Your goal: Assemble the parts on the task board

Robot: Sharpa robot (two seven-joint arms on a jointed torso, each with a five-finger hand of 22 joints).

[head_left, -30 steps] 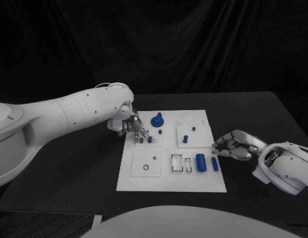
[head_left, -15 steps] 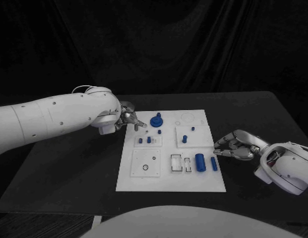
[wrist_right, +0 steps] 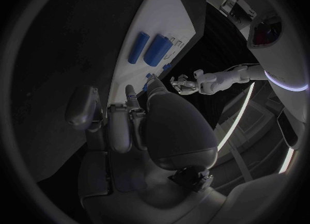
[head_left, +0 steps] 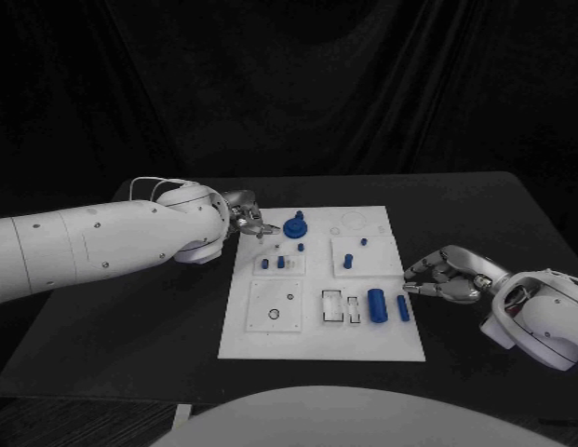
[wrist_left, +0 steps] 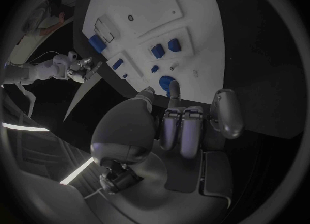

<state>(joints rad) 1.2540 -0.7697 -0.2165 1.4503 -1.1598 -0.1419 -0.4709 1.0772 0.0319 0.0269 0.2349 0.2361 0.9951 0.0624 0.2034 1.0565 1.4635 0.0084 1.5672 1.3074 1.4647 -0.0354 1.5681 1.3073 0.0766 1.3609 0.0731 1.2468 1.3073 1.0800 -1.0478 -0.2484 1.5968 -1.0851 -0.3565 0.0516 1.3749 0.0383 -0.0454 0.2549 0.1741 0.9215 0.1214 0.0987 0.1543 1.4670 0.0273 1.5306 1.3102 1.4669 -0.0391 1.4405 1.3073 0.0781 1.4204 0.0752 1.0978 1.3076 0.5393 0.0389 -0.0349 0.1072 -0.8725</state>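
The task board (head_left: 318, 345) lay flat in the middle of the black table (head_left: 127, 345), its long side running away from the robot. On its near right part two blue cylinders lay side by side, a thick one (head_left: 376, 304) and a thinner one (head_left: 401, 308) just beside the board's right edge. Farther back, small blue pegs (head_left: 279, 263) stood in a square inset, two more blue pegs (head_left: 346, 261) stood on the raised plate to their right, and a taller blue knobbed part (head_left: 295, 224) stood near the far left corner. The left hand (head_left: 248, 220) hung at the board's far left edge, close to the knobbed part; in the left wrist view its fingers (wrist_left: 183, 131) lay curled side by side with nothing visibly between them. The right hand (head_left: 447, 277) sat just off the board's right edge, near the thin cylinder, its fingers (wrist_right: 121, 127) drawn in together and holding nothing that could be seen.
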